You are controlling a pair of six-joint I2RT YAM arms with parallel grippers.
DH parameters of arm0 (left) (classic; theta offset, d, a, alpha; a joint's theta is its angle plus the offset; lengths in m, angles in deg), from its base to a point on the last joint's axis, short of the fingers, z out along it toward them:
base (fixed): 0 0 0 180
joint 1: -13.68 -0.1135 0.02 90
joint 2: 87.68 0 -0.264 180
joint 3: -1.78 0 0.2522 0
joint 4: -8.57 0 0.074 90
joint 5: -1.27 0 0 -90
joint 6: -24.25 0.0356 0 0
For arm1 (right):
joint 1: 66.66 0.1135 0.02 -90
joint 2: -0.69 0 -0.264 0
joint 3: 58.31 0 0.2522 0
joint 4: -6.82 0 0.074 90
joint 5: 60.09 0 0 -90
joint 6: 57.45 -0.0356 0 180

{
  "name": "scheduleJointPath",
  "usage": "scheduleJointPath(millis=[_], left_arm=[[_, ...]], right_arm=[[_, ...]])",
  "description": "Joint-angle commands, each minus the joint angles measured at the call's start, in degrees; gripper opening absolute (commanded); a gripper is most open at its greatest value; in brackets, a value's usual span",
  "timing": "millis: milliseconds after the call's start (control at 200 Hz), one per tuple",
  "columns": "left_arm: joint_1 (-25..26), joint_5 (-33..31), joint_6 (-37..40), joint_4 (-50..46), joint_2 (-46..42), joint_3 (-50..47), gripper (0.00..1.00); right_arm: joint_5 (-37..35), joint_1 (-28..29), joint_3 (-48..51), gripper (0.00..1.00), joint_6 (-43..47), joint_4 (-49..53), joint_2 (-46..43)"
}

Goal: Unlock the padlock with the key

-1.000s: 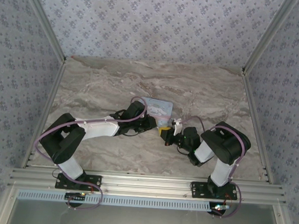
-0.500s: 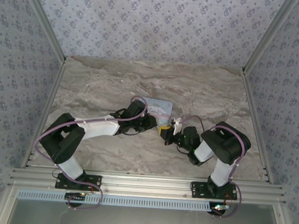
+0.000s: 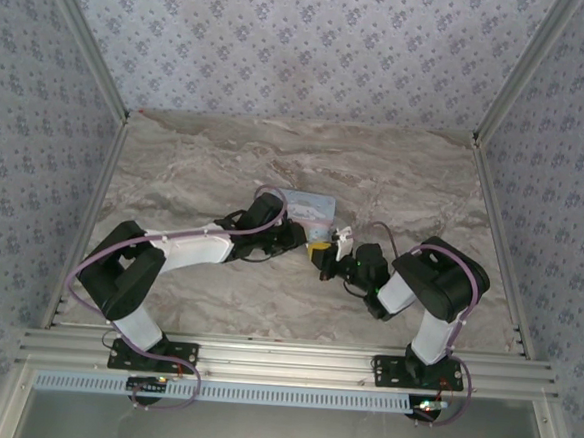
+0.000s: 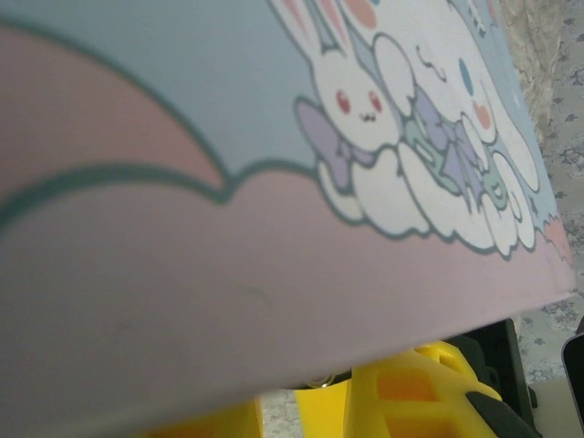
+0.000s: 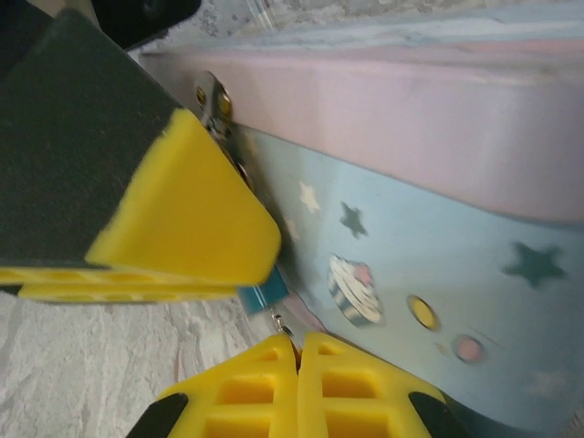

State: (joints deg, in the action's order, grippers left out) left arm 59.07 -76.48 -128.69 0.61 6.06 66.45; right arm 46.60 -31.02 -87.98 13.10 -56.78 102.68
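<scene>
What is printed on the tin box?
White cartoon rabbits on light blue and pink. The tin box shows this best in the left wrist view.

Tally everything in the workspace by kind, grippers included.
Tin box: 1
Padlock: 1
Key: 1
Grippers: 2 (left gripper, right gripper)
Total: 5
</scene>
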Motion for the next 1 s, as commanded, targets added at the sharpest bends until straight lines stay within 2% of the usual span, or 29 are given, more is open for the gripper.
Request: scheduleJointPath(millis=[0, 220, 470, 749, 994], left_arm=[[1.9, 5.7, -0.7, 2.0, -0.7, 2.1, 0.19], [2.0, 5.8, -0.4, 1.9, -0.4, 2.0, 0.19], [0.9, 4.7, 0.0, 3.9, 1.2, 1.7, 0.19], [-0.5, 4.1, -0.5, 7.7, 4.0, 1.4, 0.25], [-1.4, 4.4, -0.8, 9.3, 5.3, 0.4, 0.30]], right_arm=[[-0.5, 0.9, -3.9, 0.00, 1.8, -2.9, -0.8], [0.3, -0.3, -5.8, 0.00, 1.5, -2.7, -1.4], [0.6, -0.7, -3.0, 0.00, -2.4, -2.7, -0.9], [-1.9, -0.2, -1.2, 0.00, -11.0, -2.8, 1.8], [-5.1, 1.8, 0.1, 0.00, -14.3, -2.8, 3.2]])
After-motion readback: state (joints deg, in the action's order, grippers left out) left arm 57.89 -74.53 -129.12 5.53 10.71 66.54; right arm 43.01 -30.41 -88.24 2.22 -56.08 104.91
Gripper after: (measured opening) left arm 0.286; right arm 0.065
